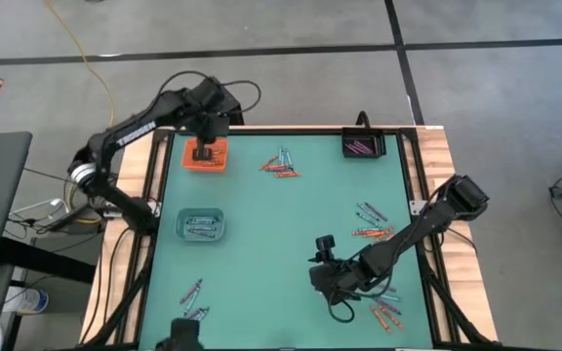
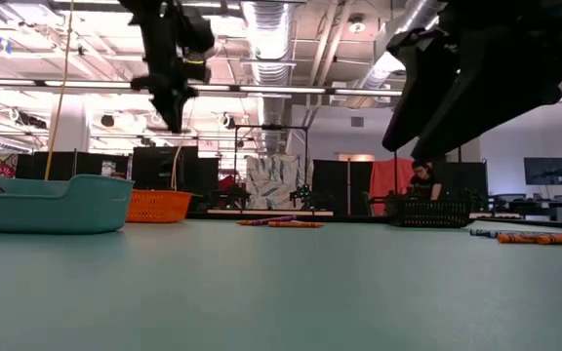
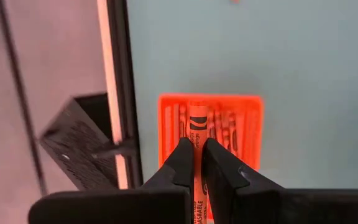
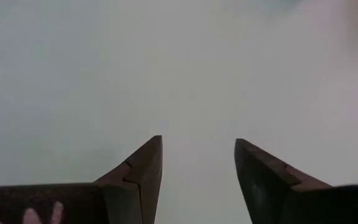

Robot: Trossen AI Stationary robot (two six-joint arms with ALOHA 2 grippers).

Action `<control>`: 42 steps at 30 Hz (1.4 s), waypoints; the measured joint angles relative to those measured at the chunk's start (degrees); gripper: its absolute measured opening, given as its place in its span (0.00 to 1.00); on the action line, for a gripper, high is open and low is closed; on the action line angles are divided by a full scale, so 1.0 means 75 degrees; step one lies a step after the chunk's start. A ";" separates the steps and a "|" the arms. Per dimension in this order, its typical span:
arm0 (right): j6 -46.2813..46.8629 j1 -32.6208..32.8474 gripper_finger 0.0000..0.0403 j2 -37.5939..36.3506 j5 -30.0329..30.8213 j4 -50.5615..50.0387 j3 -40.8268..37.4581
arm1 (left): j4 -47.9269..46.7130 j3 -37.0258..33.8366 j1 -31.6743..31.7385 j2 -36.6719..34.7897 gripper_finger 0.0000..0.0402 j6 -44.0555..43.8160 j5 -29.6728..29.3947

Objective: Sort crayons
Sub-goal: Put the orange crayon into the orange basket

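Note:
My left gripper (image 3: 197, 144) hangs over the orange tray (image 3: 247, 124) at the mat's far left (image 1: 204, 151), shut on an orange crayon (image 3: 197, 121). More orange crayons lie in that tray. Loose crayons lie in clusters on the green mat: far centre (image 1: 281, 167), right (image 1: 371, 222), near right (image 1: 386, 312) and near left (image 1: 193, 297). My right gripper (image 4: 197, 140) is open above bare mat at the near right (image 1: 332, 291), with nothing between its fingers. My left gripper pinches the orange crayon's paper-wrapped shaft (image 3: 197, 138) between its two fingers, which slant down from above. One end of the crayon sticks out past the fingertips. The crayon is lifted clear, above the orange tray.
A teal tray (image 1: 200, 226) holding a few crayons sits at the mat's left. A black tray (image 1: 363, 145) with crayons stands at the far right corner. Wooden borders (image 1: 447, 166) frame the mat. Open mat lies in the middle.

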 joint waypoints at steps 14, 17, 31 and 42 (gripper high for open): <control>0.0352 -0.0072 0.48 0.0060 0.0003 0.0133 0.0006 | -0.0220 -0.0001 0.1063 0.2132 0.02 0.0277 0.0074; 0.0380 -0.0061 0.48 0.0060 0.0003 0.0127 0.0006 | -0.0255 -0.0003 0.1125 0.2384 0.02 0.0286 0.0190; 0.0394 -0.0052 0.48 0.0054 0.0003 -0.0015 0.0006 | -0.0594 -0.0003 0.1130 0.2705 0.20 -0.0280 0.0529; 0.1210 -0.0011 0.48 0.0051 0.0325 -0.1986 0.0006 | -0.0741 -0.0003 0.0940 0.2473 0.30 -0.1044 -0.0015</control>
